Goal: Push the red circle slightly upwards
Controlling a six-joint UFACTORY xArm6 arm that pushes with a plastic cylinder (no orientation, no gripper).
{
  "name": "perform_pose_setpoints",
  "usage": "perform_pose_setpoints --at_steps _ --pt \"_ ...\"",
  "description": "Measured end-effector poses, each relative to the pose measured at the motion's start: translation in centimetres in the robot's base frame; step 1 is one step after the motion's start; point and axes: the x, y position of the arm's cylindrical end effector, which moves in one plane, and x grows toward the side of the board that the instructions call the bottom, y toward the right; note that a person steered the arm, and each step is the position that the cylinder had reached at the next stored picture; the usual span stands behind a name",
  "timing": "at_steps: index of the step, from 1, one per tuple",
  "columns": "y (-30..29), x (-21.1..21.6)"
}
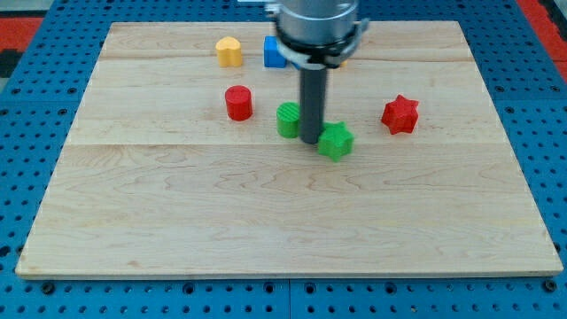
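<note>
Standing between the green cylinder (pixel 288 120) and green star (pixel 336 141), my tip (pixel 310 142) holds nothing. The red circle (pixel 238 103) sits apart just left of the board's middle, untouched; next, the tip probably needs to get below it.

The tabletop (pixel 292 230) is a pale wooden board of joined planks, with visible grain and horizontal seams, its near edge slightly rounded at the corners. It rests on a blue perforated base plate (pixel 540 106) with regularly spaced round holes, exposed on the view's left, right and bottom. A red surface (pixel 22 27) shows at both top corners of the view; lighting is even, with soft shadows.
</note>
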Motion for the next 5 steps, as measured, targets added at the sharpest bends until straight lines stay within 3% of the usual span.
perform_pose_setpoints --at_steps 1,2,3,5 --pt "2.0 1.3" --pt "0.4 2.2" --pt "3.8 4.4" --pt "8.1 2.1"
